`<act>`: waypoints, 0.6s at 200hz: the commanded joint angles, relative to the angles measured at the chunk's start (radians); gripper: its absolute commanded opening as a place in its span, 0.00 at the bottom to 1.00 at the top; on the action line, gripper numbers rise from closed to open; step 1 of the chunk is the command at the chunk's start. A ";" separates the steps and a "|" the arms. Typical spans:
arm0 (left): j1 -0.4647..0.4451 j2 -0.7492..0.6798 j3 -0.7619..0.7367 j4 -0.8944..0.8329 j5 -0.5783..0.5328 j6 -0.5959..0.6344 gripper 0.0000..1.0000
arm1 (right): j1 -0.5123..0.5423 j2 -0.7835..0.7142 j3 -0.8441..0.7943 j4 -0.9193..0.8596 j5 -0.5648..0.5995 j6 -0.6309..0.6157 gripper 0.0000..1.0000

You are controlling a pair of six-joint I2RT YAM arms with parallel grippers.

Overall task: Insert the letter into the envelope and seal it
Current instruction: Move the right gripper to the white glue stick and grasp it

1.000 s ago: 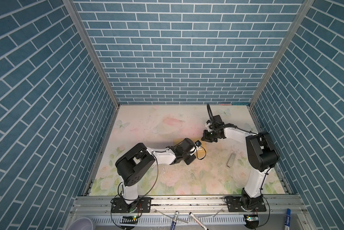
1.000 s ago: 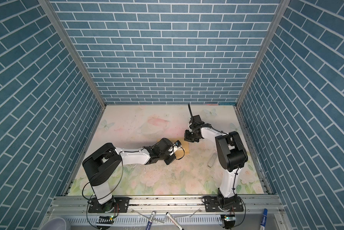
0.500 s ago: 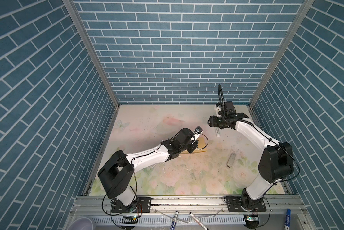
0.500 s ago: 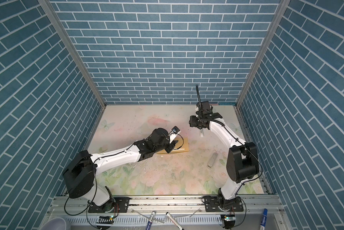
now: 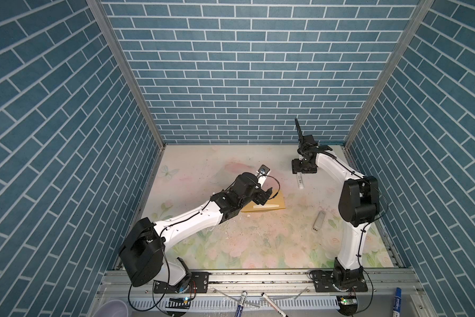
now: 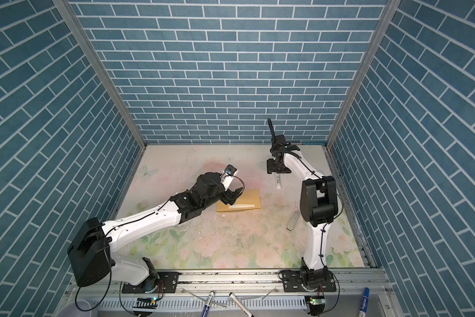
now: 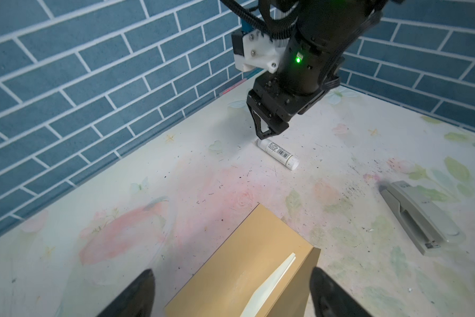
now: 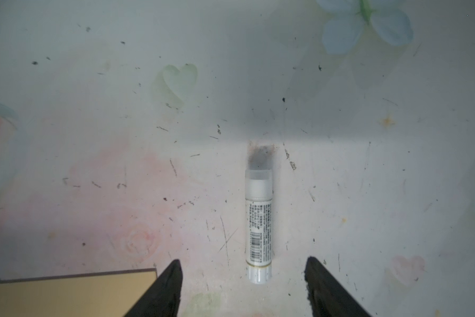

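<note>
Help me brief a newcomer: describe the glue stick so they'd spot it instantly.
On the floral table, look toward the back right, beneath the right gripper. The glue stick lies flat there: a small white barcoded tube, unlike the grey stapler or tan envelope.

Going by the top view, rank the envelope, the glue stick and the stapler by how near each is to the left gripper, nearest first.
1. envelope: mid-table, right below the left gripper.
2. glue stick: farther back and to the right.
3. stapler: far out to the right, nearer the front edge.
</note>
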 commanded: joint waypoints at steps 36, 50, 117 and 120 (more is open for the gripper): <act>0.008 -0.022 -0.030 -0.034 -0.064 -0.041 1.00 | -0.015 0.115 0.092 -0.090 0.010 -0.009 0.65; 0.008 -0.021 -0.029 -0.036 -0.067 -0.047 1.00 | -0.020 0.128 0.096 -0.087 0.004 -0.003 0.62; 0.008 -0.008 -0.030 -0.029 -0.115 -0.102 1.00 | -0.037 0.204 0.107 -0.081 -0.018 0.009 0.40; 0.008 -0.008 -0.030 -0.030 -0.116 -0.103 1.00 | -0.037 0.205 0.108 -0.079 -0.020 0.009 0.39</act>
